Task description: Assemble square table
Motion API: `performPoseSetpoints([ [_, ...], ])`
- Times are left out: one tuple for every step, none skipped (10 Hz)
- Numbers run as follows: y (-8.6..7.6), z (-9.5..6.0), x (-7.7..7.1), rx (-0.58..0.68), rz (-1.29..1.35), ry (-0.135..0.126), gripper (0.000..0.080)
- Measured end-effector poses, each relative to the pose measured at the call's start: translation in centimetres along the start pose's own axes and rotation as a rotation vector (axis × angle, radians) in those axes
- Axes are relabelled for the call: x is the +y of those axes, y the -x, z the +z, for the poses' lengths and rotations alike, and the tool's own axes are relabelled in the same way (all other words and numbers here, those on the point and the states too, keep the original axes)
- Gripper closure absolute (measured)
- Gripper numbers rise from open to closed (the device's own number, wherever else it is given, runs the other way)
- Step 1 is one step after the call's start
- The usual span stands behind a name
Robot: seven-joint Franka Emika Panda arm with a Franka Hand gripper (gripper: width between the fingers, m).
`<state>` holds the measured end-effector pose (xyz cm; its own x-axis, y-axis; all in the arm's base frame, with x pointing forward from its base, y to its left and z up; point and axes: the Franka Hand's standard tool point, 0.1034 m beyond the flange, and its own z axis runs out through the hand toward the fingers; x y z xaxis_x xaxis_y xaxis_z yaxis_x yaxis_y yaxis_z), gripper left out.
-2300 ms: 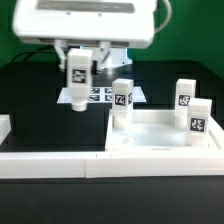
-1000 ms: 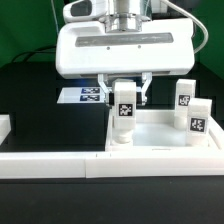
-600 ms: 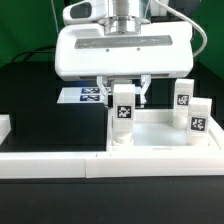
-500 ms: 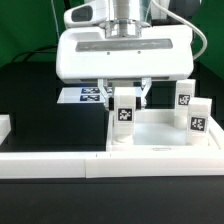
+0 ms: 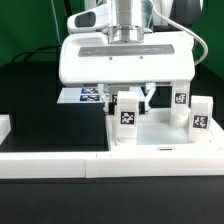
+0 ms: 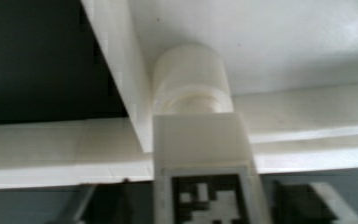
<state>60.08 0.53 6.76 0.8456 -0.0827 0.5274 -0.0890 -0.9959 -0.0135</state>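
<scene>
My gripper (image 5: 129, 104) is shut on a white leg peg (image 5: 129, 118) with a black-and-white tag and holds it upright. Its lower end stands at the corner of the square table panel (image 5: 165, 143) nearest the exterior view's left. In the wrist view the leg peg (image 6: 201, 140) runs down the middle to the panel's raised rim (image 6: 60, 165), with a dark fingertip (image 6: 115, 203) on either side of it. The peg itself hides the corner socket. Two more tagged leg pegs (image 5: 180, 100) (image 5: 198, 118) stand upright on the panel at the exterior view's right.
The marker board (image 5: 88, 96) lies on the black surface behind the gripper. A long white bar (image 5: 60, 165) edges the front of the surface, and a short white block (image 5: 5, 128) sits at the exterior view's left edge. The panel's back rim shows below the wide gripper body.
The gripper has come down and shifted well toward the exterior view's right, carrying the leg peg lower onto the panel's corner. The grip is unchanged.
</scene>
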Motion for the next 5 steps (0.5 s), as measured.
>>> performPoseSetpoints([
  [0.00,0.00,-0.01,0.000,-0.001,0.000,0.0295],
  [0.01,0.00,-0.01,0.000,-0.001,0.000,0.0295],
  [0.00,0.00,0.00,0.000,-0.002,0.000,0.0181],
  [0.01,0.00,0.00,0.000,-0.002,0.000,0.0159],
  [0.01,0.00,0.00,0.000,-0.003,0.000,0.0159],
])
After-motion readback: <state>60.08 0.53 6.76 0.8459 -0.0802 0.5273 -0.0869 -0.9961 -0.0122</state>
